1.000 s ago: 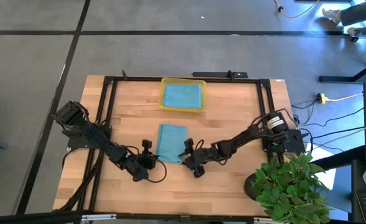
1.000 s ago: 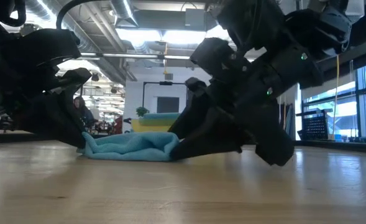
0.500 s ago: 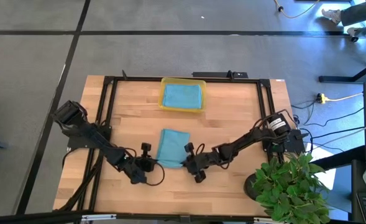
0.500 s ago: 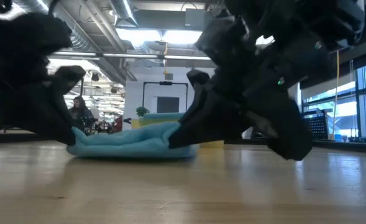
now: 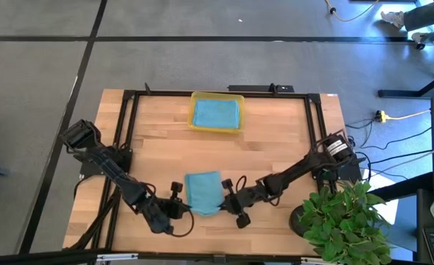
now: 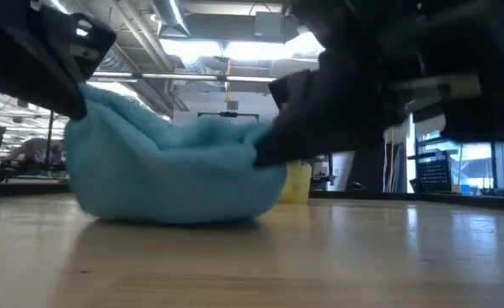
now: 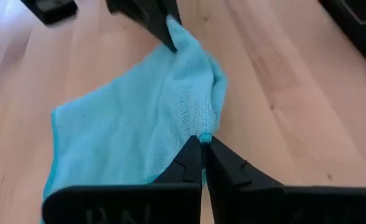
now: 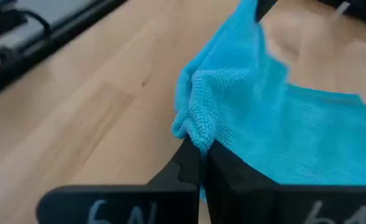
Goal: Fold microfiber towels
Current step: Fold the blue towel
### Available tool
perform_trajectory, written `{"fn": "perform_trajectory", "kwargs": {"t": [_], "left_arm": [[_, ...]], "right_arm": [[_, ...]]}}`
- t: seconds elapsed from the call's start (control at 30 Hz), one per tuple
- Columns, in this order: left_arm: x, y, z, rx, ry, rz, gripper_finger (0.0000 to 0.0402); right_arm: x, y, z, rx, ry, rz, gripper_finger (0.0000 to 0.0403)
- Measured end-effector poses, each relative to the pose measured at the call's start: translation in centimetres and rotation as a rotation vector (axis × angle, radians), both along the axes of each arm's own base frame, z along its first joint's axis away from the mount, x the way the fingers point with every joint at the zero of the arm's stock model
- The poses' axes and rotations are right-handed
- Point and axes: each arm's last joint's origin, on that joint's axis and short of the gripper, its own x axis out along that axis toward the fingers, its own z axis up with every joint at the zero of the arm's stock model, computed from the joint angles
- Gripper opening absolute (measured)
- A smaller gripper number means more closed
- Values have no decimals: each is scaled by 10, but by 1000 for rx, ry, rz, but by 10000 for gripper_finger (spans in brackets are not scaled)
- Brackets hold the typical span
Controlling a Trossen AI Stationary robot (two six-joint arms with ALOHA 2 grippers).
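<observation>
Nearest the table's front edge: soft teal-blue microfiber towel (image 5: pixel 203 193), dragged forward from mid-table, bunched upward between left gripper (image 5: pixel 178 207) and right gripper (image 5: pixel 227 201), each pinching a corner; right just clamped, fold likely beginning. Farther back: translucent yellow plastic tray (image 5: pixel 217 127) holding second teal-blue cloth (image 5: pixel 216 113).

Both hands, the left hand (image 5: pixel 178 207) and the right hand (image 5: pixel 227 200), pulled the teal-blue microfiber towel (image 5: pixel 203 193) toward the tabletop's near edge, the right hand's fingers clamped shut on its corner, and the towel's near edge rose off the wood.
</observation>
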Motion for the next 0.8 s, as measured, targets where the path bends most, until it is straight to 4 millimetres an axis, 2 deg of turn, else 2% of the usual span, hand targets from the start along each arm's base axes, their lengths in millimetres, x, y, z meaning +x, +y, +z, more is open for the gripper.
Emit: {"fn": "perform_trajectory", "kwargs": {"t": [0.1, 0.2, 0.37, 0.57, 0.67, 0.8], "left_arm": [[1, 5, -3, -1, 35, 33, 0], [1, 14, -7, 5, 75, 84, 0], [-4, 30, -14, -7, 95, 124, 0], [-17, 49, -9, -98, 8, 149, 0], [-22, 52, -5, -207, -66, 133, 0], [-24, 42, -2, -284, -115, 81, 0]], "right_arm": [[2, -7, 9, 54, -6, -27, 4], [7, -22, 11, 137, 0, -43, 3], [6, -53, 1, 237, 11, -107, 2], [-6, -78, -8, 365, -53, -141, 2], [-13, -78, -12, 394, -62, -146, 2], [-18, -57, -11, 422, -53, -93, 2]]}}
